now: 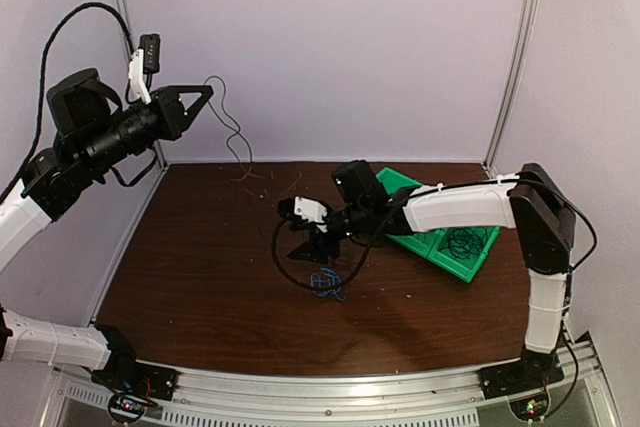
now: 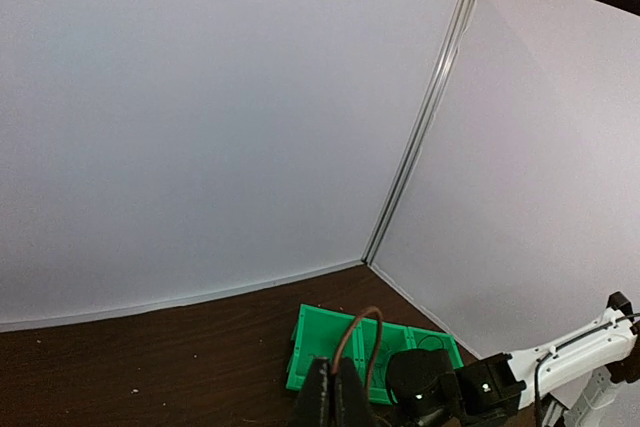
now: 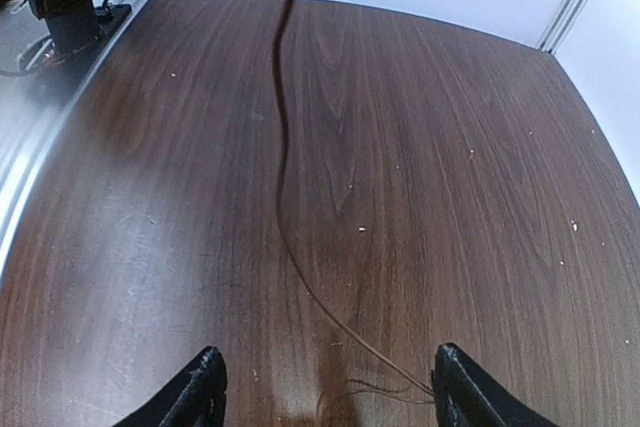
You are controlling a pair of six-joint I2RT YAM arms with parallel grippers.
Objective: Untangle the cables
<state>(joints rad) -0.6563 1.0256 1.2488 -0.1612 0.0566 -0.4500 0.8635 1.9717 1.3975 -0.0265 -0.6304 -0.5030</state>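
Note:
My left gripper (image 1: pixel 205 92) is raised high at the back left, shut on a thin brown cable (image 1: pixel 232 127) that hangs down to the table. In the left wrist view the jaws (image 2: pixel 345 392) pinch that cable's loop (image 2: pixel 362 332). My right gripper (image 1: pixel 312 247) hovers low over the table centre, just behind a small tangle of blue cable. Seen from the right wrist, the gripper (image 3: pixel 330 382) stands wide open and holds nothing. The brown cable (image 3: pixel 283 147) trails across the wood between its fingers, and its frayed end lies near the right fingertip (image 3: pixel 455 387).
A green divided tray (image 1: pixel 470 265) lies at the right under the right forearm, with black cable coils (image 1: pixel 462 241) in it. It also shows in the left wrist view, where the tray (image 2: pixel 325 342) sits near the back corner. White walls close the back and sides.

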